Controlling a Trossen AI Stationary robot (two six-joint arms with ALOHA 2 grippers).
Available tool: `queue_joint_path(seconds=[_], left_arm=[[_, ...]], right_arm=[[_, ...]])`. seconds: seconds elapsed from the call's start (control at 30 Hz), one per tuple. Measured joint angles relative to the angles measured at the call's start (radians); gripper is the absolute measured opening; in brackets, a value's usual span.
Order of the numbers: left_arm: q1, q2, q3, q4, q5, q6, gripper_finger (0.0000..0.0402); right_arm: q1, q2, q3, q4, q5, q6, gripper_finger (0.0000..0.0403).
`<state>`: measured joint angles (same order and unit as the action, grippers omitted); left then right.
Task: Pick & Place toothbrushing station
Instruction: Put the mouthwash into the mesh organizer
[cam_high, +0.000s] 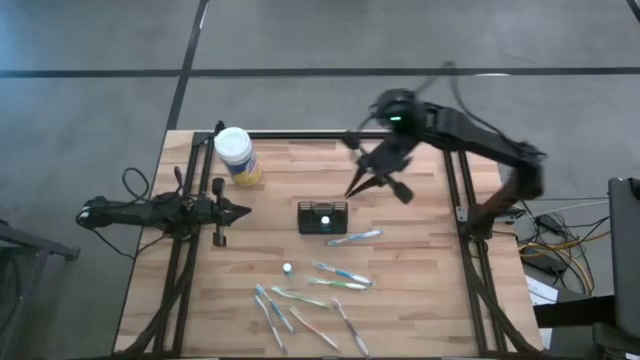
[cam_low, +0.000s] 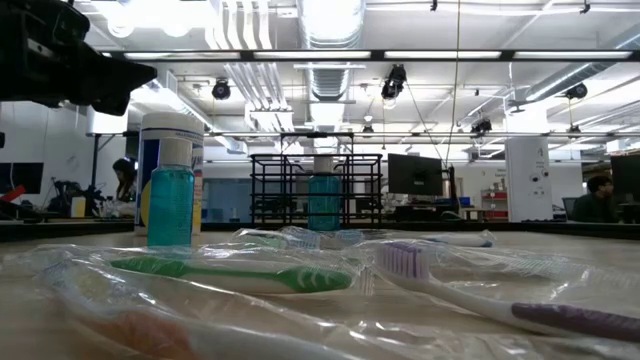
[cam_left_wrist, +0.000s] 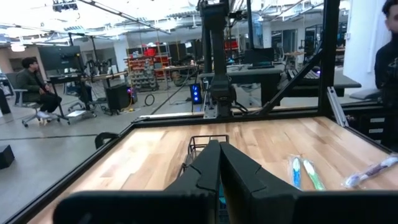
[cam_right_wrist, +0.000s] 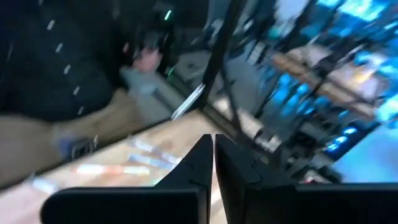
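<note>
Two arms in view from above, both empty. We see the left gripper (cam_high: 240, 210) well above the worktop (cam_high: 420, 300) at about 9 o'clock from the caddy (cam_high: 322, 217), fingers clenched together on nothing, tips pointing toward the caddy but apart from it. In the left wrist view the same gripper (cam_left_wrist: 219, 149) shows its fingers pressed shut, with the caddy's wire rim (cam_left_wrist: 208, 142) just beyond the tips.

We place the right gripper (cam_high: 352, 190) raised above the worktop at roughly 1 o'clock from the caddy, blurred; its own wrist view shows the gripper (cam_right_wrist: 213, 144) clenched, grasping nothing.

The caddy, black wire mesh, sits near the worktop centre, upright, with a small teal bottle (cam_high: 324, 217) inside it. One wrapped toothbrush (cam_high: 355, 237) lies just beside the caddy at 5 o'clock. Several more toothbrushes (cam_high: 338, 277) are scattered loose toward 6 o'clock, all outside the caddy, with a small round cap-like item (cam_high: 287, 268) among them; we cannot tell what it is.

A yellow jar with white lid (cam_high: 237, 156) stands at 10 o'clock from the caddy, well apart. In the low view an orange-handled toothbrush (cam_low: 235, 274) in clear wrap lies nearest the camera.
</note>
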<state>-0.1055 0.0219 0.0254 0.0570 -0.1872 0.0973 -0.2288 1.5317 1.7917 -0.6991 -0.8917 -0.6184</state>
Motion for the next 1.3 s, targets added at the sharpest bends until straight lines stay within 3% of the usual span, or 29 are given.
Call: queue_joint_path(seconds=[0.07,0.27,0.37,0.6,0.8,1.03,1.3], left_arm=[[0.0,0.0,0.0,0.001,0.0,-0.011,0.0014],[0.0,0.0,0.0,0.003,0.001,-0.028,0.0014],[0.0,0.0,0.001,0.003,-0.007,-0.03,0.0014],[0.0,0.0,0.002,0.003,-0.068,-0.024,0.0014],[0.0,0.0,0.002,0.003,-0.076,-0.024,0.0014],[0.0,0.001,0.002,-0.006,-0.076,-0.028,0.0014],[0.0,0.002,0.002,-0.02,-0.077,-0.024,0.0014]], right_arm=[[-0.019,-0.101,-0.138,0.127,0.016,0.104,0.0012],[-0.039,-0.411,-0.599,0.575,0.245,0.403,0.0011],[-0.037,-0.534,-0.81,0.823,0.294,0.578,0.0011],[-0.038,-0.721,-1.172,1.111,0.362,0.702,0.0011],[-0.038,-0.804,-1.355,1.214,0.404,0.705,0.0011],[-0.037,-0.838,-1.461,1.24,0.466,0.718,0.0012],[-0.005,-0.836,-1.586,1.483,0.507,0.745,0.0013]])
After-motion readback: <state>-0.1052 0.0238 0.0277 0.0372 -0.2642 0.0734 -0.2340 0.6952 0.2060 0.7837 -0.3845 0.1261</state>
